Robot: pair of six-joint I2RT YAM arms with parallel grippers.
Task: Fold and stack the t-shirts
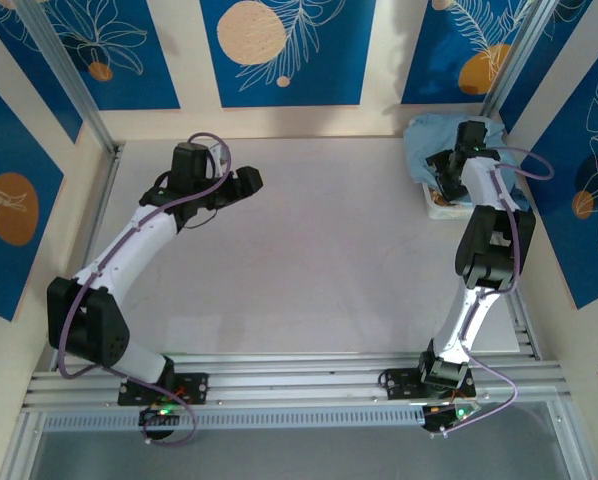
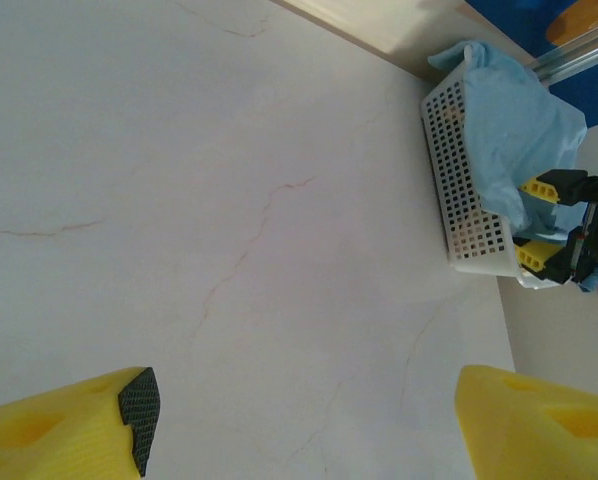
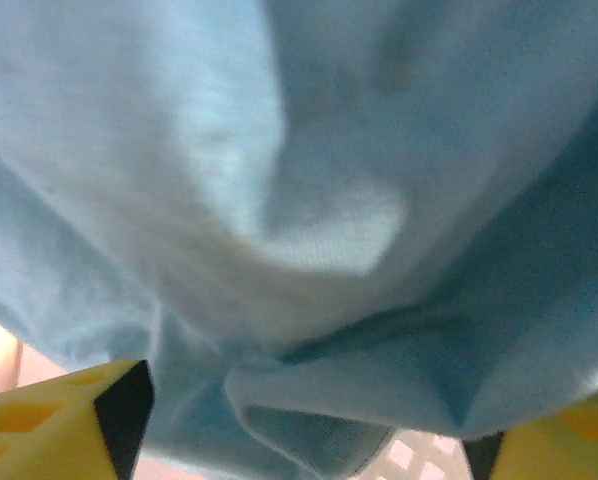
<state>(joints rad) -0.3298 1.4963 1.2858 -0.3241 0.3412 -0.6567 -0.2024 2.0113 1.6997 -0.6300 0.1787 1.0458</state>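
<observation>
**Step in hand:** take one shirt out of the heap. The light blue t-shirts (image 1: 429,140) lie bunched in the white mesh basket (image 2: 459,190) at the far right corner of the table (image 1: 319,260), with cloth spilling over the rim. The right gripper (image 2: 527,222) is poised at the heap.

**Procedure, as judged:**
- Set the jaws on a raised fold, not on the flat of the pile, so the pinch takes a single garment.
- Close fully before lifting.
- Lift straight up and slowly. A shirt that drags a second one or catches the mesh may tip the light basket.
- Carry the shirt to the middle of the table for spreading.

**Claw state:** the right jaws are spread wide. In the right wrist view the yellow fingers (image 3: 49,420) flank a fold of blue cloth that sits close to the camera. Nothing is pinched. Whether the pads touch the cloth cannot be told.

The left gripper (image 1: 244,182) hovers over the table, well apart from the basket, with its jaws wide open and holding nothing.
</observation>
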